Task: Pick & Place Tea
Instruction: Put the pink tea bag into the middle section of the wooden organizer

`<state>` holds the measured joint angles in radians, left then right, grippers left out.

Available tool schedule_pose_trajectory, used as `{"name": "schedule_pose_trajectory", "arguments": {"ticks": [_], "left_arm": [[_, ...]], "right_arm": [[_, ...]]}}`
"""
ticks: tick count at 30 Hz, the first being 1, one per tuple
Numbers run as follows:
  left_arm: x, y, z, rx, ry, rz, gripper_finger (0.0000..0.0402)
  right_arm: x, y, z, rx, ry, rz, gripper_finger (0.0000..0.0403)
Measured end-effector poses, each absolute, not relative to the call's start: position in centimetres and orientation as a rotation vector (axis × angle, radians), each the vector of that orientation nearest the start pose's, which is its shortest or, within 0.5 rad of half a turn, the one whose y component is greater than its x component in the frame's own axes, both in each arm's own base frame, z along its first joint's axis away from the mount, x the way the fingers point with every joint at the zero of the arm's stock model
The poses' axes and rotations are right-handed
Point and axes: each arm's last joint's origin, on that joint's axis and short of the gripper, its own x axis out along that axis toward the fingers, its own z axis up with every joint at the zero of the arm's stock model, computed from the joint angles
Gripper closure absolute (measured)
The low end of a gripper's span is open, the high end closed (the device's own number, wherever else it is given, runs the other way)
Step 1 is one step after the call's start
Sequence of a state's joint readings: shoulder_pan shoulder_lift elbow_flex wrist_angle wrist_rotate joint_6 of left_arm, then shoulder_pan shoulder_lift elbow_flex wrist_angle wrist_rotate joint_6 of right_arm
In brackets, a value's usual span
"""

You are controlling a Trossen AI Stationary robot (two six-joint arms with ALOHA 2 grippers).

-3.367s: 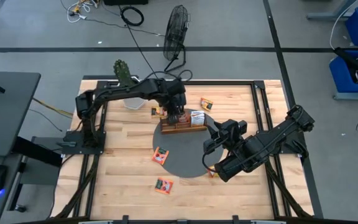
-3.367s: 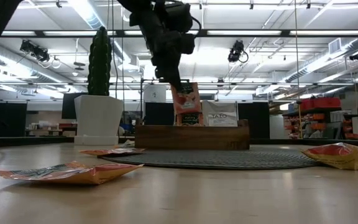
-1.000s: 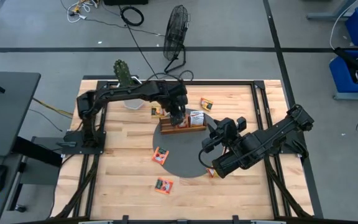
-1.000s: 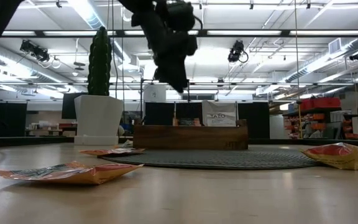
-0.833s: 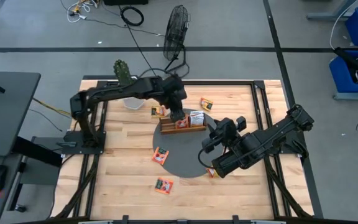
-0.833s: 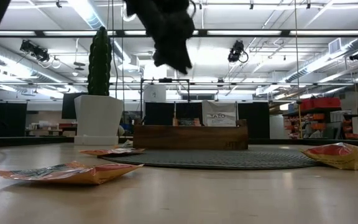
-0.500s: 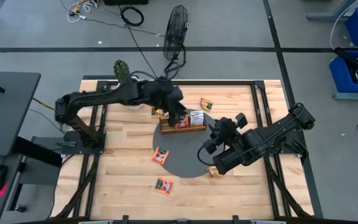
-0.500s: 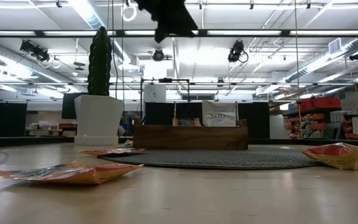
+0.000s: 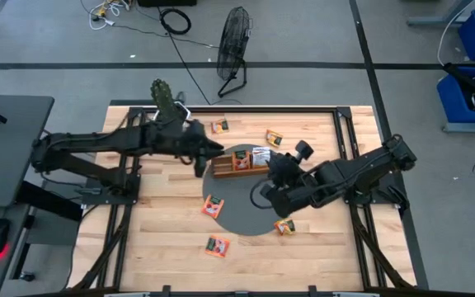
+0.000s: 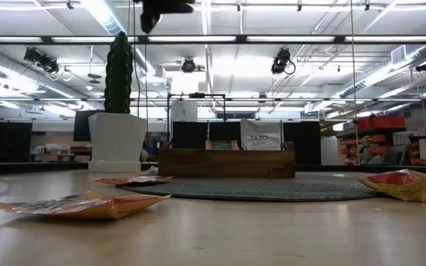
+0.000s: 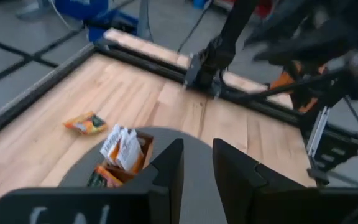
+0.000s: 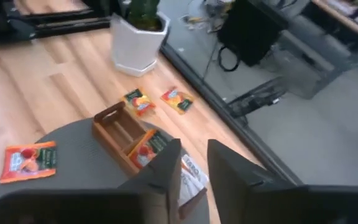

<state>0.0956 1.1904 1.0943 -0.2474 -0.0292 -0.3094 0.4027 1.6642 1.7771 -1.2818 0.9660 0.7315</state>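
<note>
The brown wooden tray (image 9: 242, 163) stands on a round grey mat (image 9: 237, 202). A white tea sachet (image 9: 261, 154) and darker ones (image 9: 239, 161) stand upright in its slots. More tea sachets lie flat on the table (image 9: 219, 126) (image 9: 274, 138) (image 9: 217, 245) and on the mat's edges (image 9: 213, 206) (image 9: 284, 226). My left gripper (image 9: 203, 158) hangs high, left of the tray, fingers (image 11: 169, 167) a little apart, nothing between them. My right gripper (image 9: 275, 167) hovers just right of the tray, fingers (image 12: 166, 165) also a little apart and empty.
A cactus in a white pot (image 9: 165, 103) stands at the far left corner, behind my left arm. Black rails frame the table (image 9: 336, 111). Bare wood lies along the near edge (image 9: 320, 264).
My left gripper has risen from just above the tray and drawn back toward the table's left edge, tipping up toward level. My right gripper has moved a little toward the tray and rolled about its own axis. The orange sachet that was raised high now sits down in the tray.
</note>
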Motion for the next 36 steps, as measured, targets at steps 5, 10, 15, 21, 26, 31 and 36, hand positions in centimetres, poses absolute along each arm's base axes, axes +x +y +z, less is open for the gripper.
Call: {"name": "schedule_pose_trajectory", "arguments": {"ticks": [5, 10, 15, 21, 26, 31, 36], "left_arm": [[23.1, 2.3, 36.0, -0.315, 0.253, 0.182, 0.0314], [20.3, 2.1, 36.0, -0.280, 0.224, 0.173, 0.0314], [18.2, 1.9, 35.8, -0.250, 0.208, 0.170, 0.0314], [17.2, 1.8, 35.6, -0.245, 0.237, 0.173, 0.0314], [17.2, 1.8, 35.6, -0.249, 0.233, 0.172, 0.0314], [17.3, 1.8, 35.6, -0.248, 0.236, 0.173, 0.0314], [17.3, 1.8, 35.5, -0.242, 0.239, 0.172, 0.0314]], "right_arm": [[32.2, 8.3, 38.1, -0.017, 0.678, -0.626, 0.0371], [34.5, 6.2, 37.9, 0.152, 0.677, -0.387, 0.0395], [36.1, 4.5, 36.0, 0.379, 0.674, -0.180, 0.0397], [36.8, 3.0, 30.6, 0.625, 0.730, -0.163, 0.0400], [36.5, 2.2, 25.2, 0.851, 0.703, -0.212, 0.0400], [35.4, 2.1, 21.2, 1.027, 0.680, -0.224, 0.0384], [34.8, 2.4, 19.5, 1.043, 0.699, -0.252, 0.0329]]}}
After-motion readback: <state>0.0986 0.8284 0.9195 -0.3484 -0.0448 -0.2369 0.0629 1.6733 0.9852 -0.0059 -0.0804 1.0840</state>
